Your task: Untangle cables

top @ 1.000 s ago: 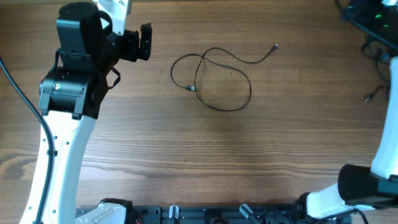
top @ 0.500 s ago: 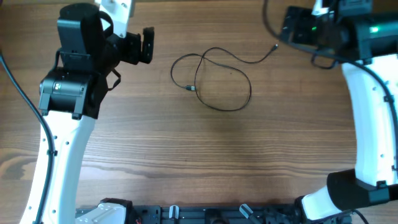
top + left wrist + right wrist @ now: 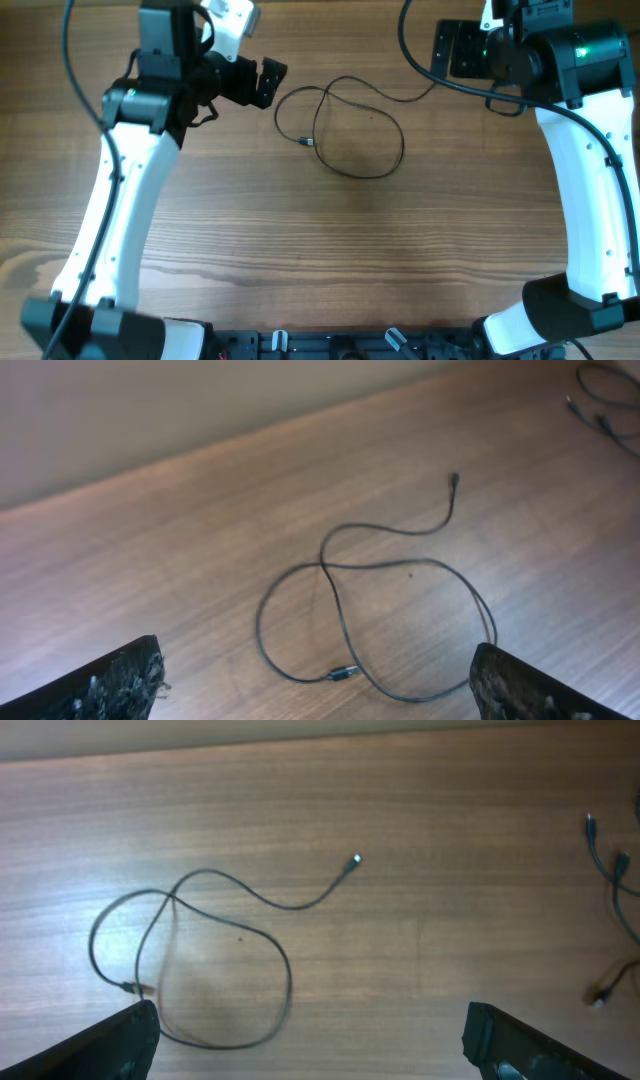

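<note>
A thin black cord with a small plug at each end (image 3: 365, 177) lies flat on the brown wood-grain bench (image 3: 300, 260), roughly midway between the two arms. It forms one loose loop that crosses over itself once (image 3: 325, 565). One plug (image 3: 309, 143) rests against the loop's left edge. The other plug (image 3: 455, 480) trails out on a curved tail toward the right arm. The left fingers (image 3: 110, 680) are spread wide with nothing between them, hovering just beside the loop's left bulge. The right fingers (image 3: 520, 1040) are equally wide and empty, close to the tail end. The step in hand appears to be the approach before a first pinch. It would probably go best if each arm took the cord near a plug rather than at the crossing, since gripping the crossing would likely clamp both strands together. The cord is wire-thin and lies flush on the wood, so the fingers likely need to come down almost touching the surface and straddle a single strand before closing. Drawing the two ends apart slowly should let the loop slide open instead of cinching into a knot. More thin black cords (image 3: 612, 870) lie well apart at the bench's right edge, and the right arm should keep clear of them.
</note>
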Action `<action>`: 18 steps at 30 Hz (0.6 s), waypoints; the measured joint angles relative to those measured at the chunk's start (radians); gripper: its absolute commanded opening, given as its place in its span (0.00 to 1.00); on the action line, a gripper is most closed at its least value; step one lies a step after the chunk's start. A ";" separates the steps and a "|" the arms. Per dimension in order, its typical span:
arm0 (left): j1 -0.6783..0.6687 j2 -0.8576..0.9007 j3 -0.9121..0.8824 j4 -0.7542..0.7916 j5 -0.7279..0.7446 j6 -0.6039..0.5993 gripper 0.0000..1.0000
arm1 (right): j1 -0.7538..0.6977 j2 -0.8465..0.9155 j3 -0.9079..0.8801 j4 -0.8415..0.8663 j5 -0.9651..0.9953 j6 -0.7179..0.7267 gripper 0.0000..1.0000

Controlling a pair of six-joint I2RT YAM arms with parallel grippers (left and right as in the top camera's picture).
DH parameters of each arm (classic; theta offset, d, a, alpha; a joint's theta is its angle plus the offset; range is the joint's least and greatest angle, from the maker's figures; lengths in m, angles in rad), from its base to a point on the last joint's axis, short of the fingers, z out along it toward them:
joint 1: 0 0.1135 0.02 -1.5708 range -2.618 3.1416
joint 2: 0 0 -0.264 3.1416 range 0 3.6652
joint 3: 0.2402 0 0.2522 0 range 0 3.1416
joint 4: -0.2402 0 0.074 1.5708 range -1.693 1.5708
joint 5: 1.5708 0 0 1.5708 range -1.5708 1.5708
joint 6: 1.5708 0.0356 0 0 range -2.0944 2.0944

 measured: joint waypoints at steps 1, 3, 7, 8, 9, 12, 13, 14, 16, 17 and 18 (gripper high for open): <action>0.000 0.019 0.000 0.000 0.013 0.000 1.00 | 0.000 0.000 0.000 -0.005 0.003 0.000 1.00; 0.000 0.052 0.000 0.001 0.038 0.000 1.00 | 0.000 0.000 0.000 -0.007 0.009 0.000 1.00; 0.000 0.113 0.000 0.007 0.076 0.000 1.00 | 0.000 0.002 0.000 -0.007 0.010 0.014 1.00; 0.000 0.124 0.000 0.009 0.079 0.000 1.00 | 0.000 0.005 0.000 -0.009 0.010 0.023 1.00; 0.000 0.138 0.000 0.010 0.083 0.000 1.00 | 0.000 0.009 0.000 -0.012 0.009 0.028 1.00; 0.000 0.168 0.000 0.020 0.087 0.000 1.00 | 0.000 0.032 -0.007 -0.015 0.008 0.040 1.00; 0.000 0.174 0.000 0.023 0.086 0.000 1.00 | 0.000 0.042 -0.021 -0.012 0.008 0.047 1.00; 0.000 0.176 0.000 0.028 0.086 0.000 1.00 | 0.000 0.049 -0.039 -0.005 0.008 0.051 1.00; 0.000 0.177 -0.001 0.042 0.085 0.000 1.00 | 0.001 0.065 -0.101 0.037 0.008 0.057 1.00; 0.000 0.177 -0.001 0.045 0.085 0.000 1.00 | 0.001 0.071 -0.129 0.062 0.006 0.057 1.00; 0.000 0.177 -0.001 0.047 0.083 0.000 1.00 | 0.002 0.076 -0.168 0.098 0.001 0.057 1.00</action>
